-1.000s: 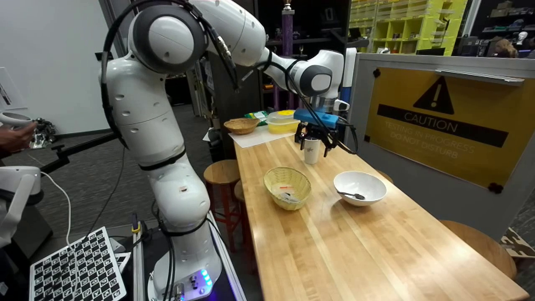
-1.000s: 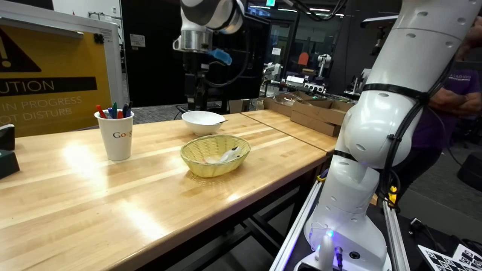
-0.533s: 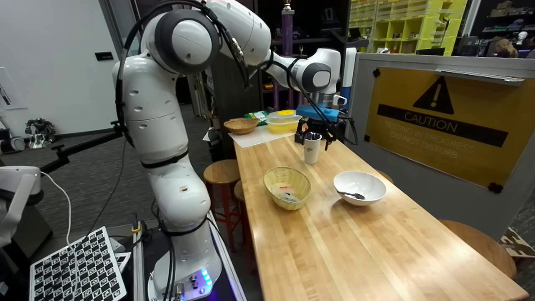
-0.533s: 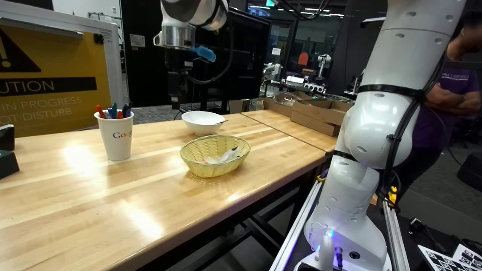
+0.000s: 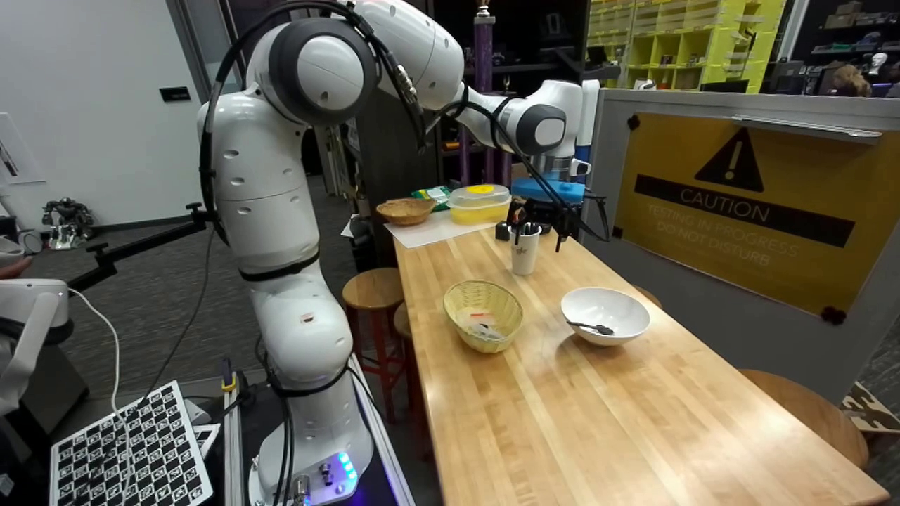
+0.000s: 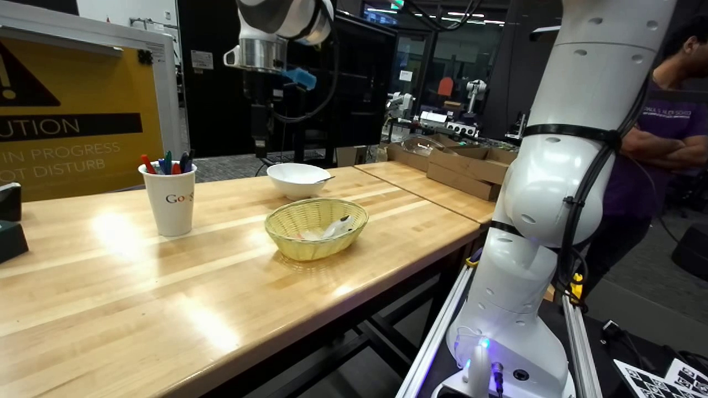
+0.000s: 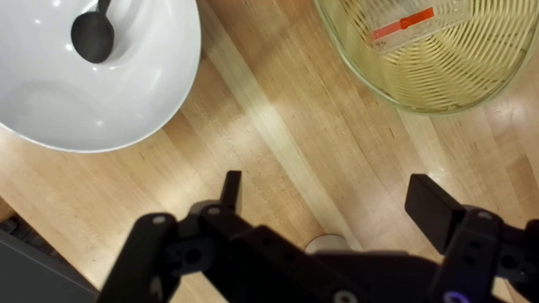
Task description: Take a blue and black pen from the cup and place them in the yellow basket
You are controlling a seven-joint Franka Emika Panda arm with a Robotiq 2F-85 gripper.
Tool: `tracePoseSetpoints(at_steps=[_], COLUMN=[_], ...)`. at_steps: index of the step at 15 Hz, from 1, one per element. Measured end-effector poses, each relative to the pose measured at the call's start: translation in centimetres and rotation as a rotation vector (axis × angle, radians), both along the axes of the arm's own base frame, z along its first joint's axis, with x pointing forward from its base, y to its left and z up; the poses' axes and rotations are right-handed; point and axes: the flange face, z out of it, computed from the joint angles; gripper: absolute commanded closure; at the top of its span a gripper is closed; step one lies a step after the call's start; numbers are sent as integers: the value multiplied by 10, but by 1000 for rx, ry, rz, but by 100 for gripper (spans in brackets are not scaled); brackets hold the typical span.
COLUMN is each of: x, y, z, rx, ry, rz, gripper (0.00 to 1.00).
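Reaching for the first pen, that looks to be the step in hand, and the haul so far seems to be nil: a tight bunch of pens (image 6: 168, 161), reds, a green and darker ones among them, stands in the white cup (image 6: 172, 204) on the tabletop (image 6: 110, 287), while the yellow basket (image 6: 315, 250) shows a clear packet (image 7: 410, 29) and no pen that I can make out. What's wanted now, I'd say, is a shift across to the cup, a careful line-up over one blue or black pen, then a squeeze and a straight lift; come in off-centre and the cup could tip, or a neighbouring pen could tag along! And the pincer (image 7: 327, 187)? Spread wide, its fingers (image 7: 431, 210) well apart, the tabletop showing through the gap, and nothing in its hold. In an exterior view the pincer (image 6: 260, 146) hangs in the air, apart from the cup and off toward the white bowl (image 6: 296, 188). In an exterior view its dark parts overlap the top of the cup (image 5: 523, 260), but that may be line of sight alone; no contact I can call. From the wrist, a pale rounded shape (image 7: 327, 243) peeps out past the pincer's body: likely the cup, mostly hidden.
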Motion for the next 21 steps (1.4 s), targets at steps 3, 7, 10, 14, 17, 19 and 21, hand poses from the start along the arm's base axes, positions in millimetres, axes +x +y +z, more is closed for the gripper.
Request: tracePoseSetpoints(at_steps=[3,7,10,14,17,19,21], x=[9,26,39,56,62,61,61], y=[12,41,63,87,99,103,104], z=[14,34,35,21,10,8,9], rx=[-11,-16,-6,12,22,24,24], ry=[-5,-21,-33,-23,-10,-7,-9], rz=[46,108,171,236,273,289,296], gripper=[0,0,0,0,0,19,32])
